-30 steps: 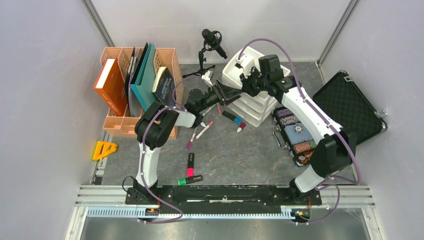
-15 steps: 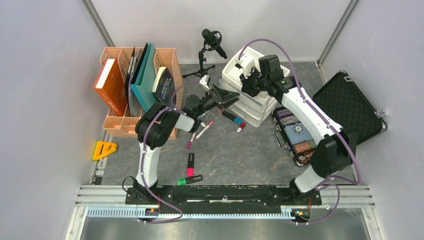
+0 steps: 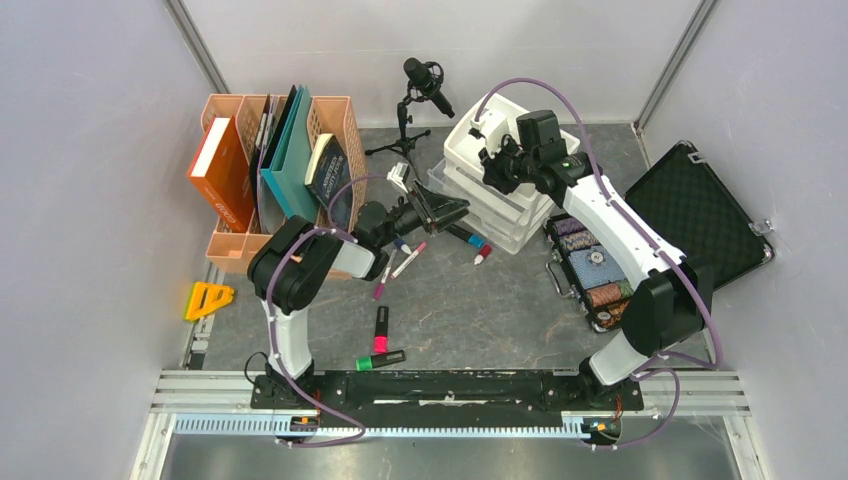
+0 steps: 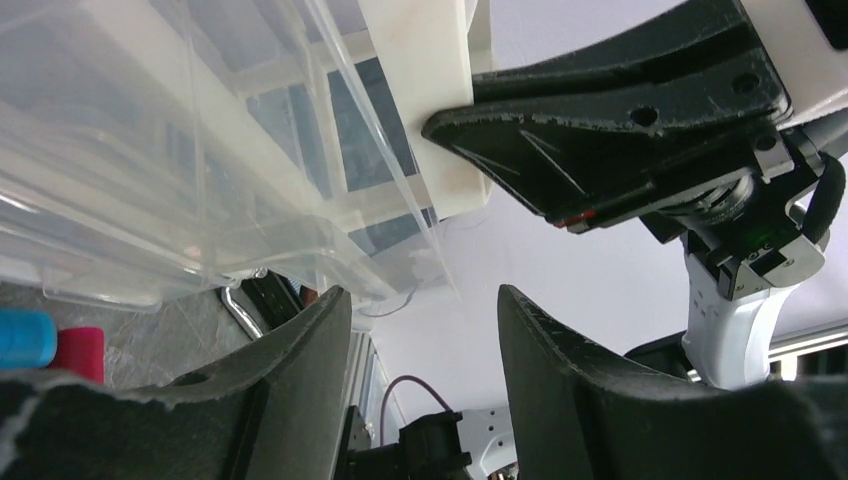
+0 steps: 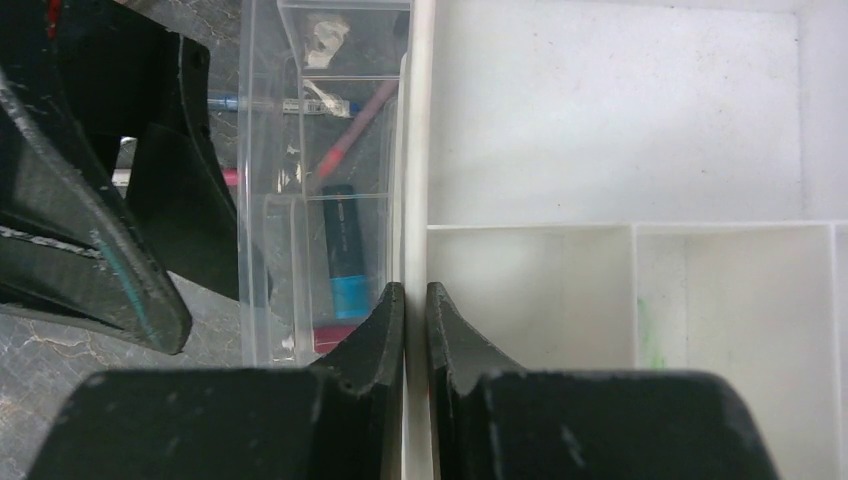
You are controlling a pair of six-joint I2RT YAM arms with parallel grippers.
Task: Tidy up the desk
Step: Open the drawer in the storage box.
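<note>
1. Left gripper [image 3: 441,209]: arm is stretching low toward centre frame; black fingers [image 4: 300,380] are standing apart, holding nothing, just beside a clear plastic drawer [image 4: 180,200].
2. Right gripper [image 5: 415,300]: is pinching the white plastic drawer unit [image 3: 462,145] by its rim, upper centre.
3. Dark grey stone-patterned desk [image 3: 470,300]: is filling mid-frame, open surface showing lower centre.

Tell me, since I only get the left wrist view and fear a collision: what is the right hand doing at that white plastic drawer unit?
Observer: The right hand pinches a thin upright wall of the white plastic drawer unit, jaws almost shut.
Operator: Any loose pens nearer the bases?
Observer: Yes, a pink-and-black highlighter pen and a green-capped black marker lie on the dark grey stone-patterned desk, near the arm bases.
</note>
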